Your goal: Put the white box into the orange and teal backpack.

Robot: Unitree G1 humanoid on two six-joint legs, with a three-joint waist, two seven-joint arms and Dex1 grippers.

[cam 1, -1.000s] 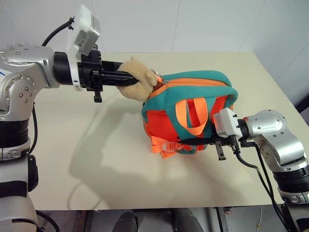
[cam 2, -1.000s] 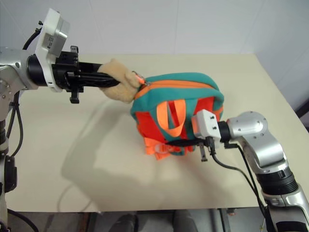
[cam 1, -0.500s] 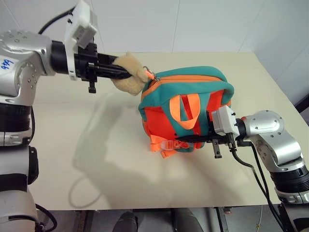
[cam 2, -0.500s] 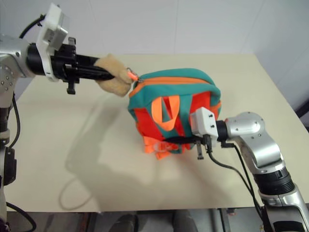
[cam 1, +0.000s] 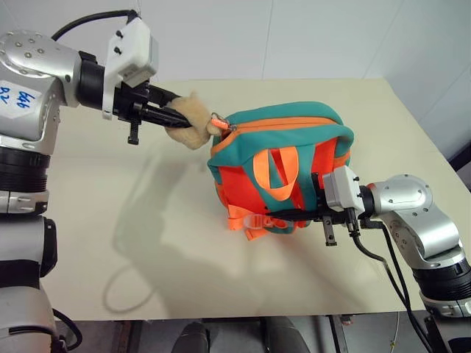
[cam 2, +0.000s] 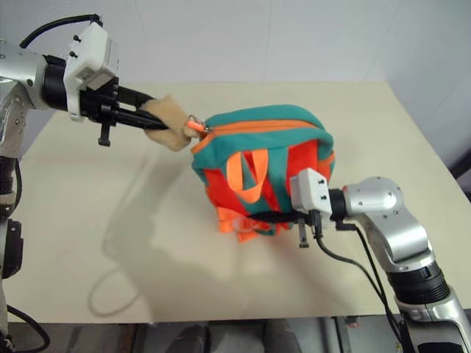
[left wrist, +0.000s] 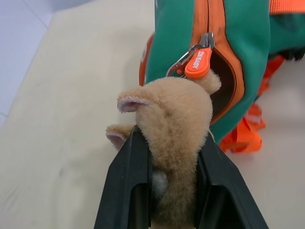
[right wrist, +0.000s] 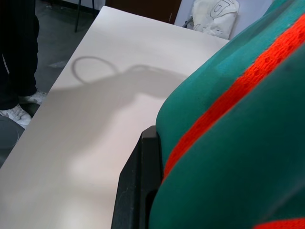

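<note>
Left arm label: a white sticker on the silver upper arm carries blue handwritten marks; they cannot be read for sure.
Left gripper (left wrist: 174, 191): both black fingers (left wrist: 129, 191) are clamped on the tan plush toy (cam 1: 193, 121), which bulges out between them.
Plush toy: it hangs from a metal clip at the backpack's zip, held up above the table (cam 1: 147, 279).
Zip pull (left wrist: 198, 62): an orange tab with small raised lettering, too small to read.
Orange and teal backpack (cam 1: 283, 165): it stands near the middle of the table, teal top panel with an orange zip line, orange front, an orange loop handle and orange straps and buckles at its foot.
Right gripper (cam 1: 291, 215): it reaches in at the backpack's lower right side, its fingers closed on a teal and orange edge of the bag; one black finger (right wrist: 138, 191) lies against the fabric.
White box: cannot be told from these pictures.
Person: dark trousers and white shoes (right wrist: 16, 114) beside the table edge.
</note>
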